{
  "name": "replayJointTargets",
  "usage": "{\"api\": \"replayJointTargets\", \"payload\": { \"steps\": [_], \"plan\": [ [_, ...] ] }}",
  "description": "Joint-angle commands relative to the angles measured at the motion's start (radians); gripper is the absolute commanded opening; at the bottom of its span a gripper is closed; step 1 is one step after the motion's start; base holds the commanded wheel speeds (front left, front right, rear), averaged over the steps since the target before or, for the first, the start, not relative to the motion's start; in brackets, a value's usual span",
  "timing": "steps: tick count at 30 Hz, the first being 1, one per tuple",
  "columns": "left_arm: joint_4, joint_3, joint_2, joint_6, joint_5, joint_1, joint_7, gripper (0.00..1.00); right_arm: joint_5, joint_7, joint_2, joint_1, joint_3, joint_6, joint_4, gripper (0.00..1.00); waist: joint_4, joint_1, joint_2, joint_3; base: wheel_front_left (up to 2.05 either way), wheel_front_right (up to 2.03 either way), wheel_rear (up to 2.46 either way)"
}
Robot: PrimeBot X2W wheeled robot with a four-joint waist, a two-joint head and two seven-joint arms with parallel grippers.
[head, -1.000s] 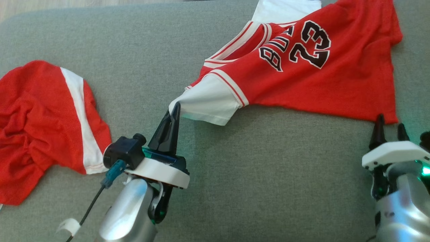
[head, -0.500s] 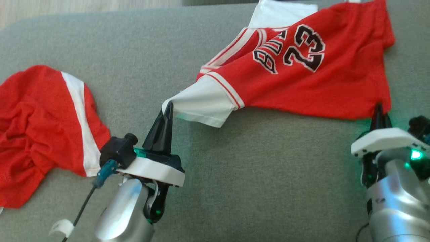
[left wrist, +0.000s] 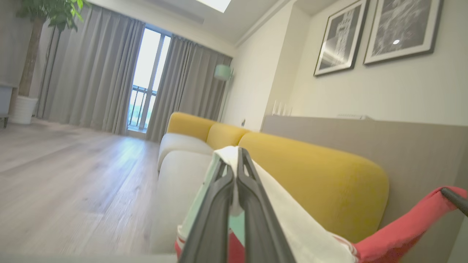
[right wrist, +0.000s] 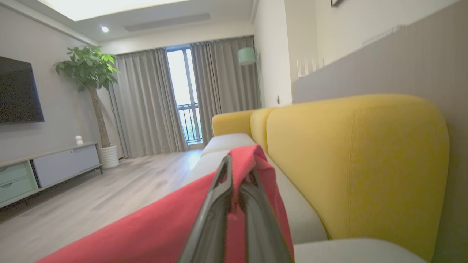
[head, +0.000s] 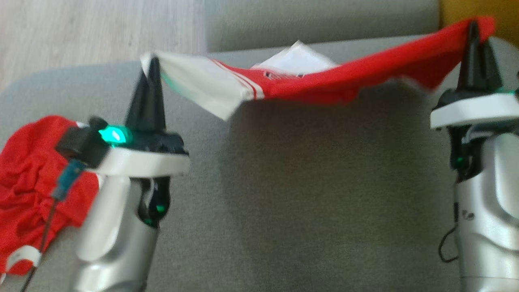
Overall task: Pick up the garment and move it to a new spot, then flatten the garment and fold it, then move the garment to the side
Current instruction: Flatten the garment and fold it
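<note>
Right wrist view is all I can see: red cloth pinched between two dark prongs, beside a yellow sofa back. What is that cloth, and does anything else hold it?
Observer: It is a red jersey with white sleeves. At its far end, the left jaws are shut on one white sleeve.
Operator: So is it lying flat somewhere?
Observer: No. In the head view it hangs stretched between the two arms, sagging in the middle, with its shadow on the grey fabric sofa seat below.
Operator: Anything else on that seat?
Observer: A crumpled red garment with white trim lies on the robot's left, beside the left arm.
</note>
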State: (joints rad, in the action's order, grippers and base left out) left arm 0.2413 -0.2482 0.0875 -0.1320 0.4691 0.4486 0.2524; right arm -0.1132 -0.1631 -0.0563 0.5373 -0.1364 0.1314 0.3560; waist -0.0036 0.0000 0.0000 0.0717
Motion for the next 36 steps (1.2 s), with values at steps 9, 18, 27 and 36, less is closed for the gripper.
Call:
{"api": "replayJointTargets", "payload": {
  "steps": [9,18,27,36],
  "plan": [
    [-0.337,0.099,0.052,0.081,0.035,0.063,-0.096,0.0,-0.012,0.183,-0.055,-0.052,0.071,-0.001,-0.384,0.0,-0.019,0.0,0.0,-0.084,0.0,0.0,0.0],
    [-0.588,0.133,0.152,0.167,0.021,0.112,-0.356,0.0,-0.015,0.342,-0.05,-0.118,0.054,-0.001,-0.646,0.0,-0.005,0.0,0.0,0.003,0.0,0.0,0.0],
    [-0.245,0.117,0.27,0.062,-0.013,0.467,-0.409,0.0,-0.1,0.363,-0.07,0.223,0.146,-0.001,-0.404,0.0,-0.036,0.0,0.0,0.223,0.0,0.0,0.0],
    [0.217,0.068,0.318,0.013,-0.084,0.95,-0.235,0.0,-0.02,0.138,-0.097,0.753,0.199,-0.001,0.12,0.0,-0.038,0.0,0.0,0.347,0.0,0.0,0.0]
  ]
}}
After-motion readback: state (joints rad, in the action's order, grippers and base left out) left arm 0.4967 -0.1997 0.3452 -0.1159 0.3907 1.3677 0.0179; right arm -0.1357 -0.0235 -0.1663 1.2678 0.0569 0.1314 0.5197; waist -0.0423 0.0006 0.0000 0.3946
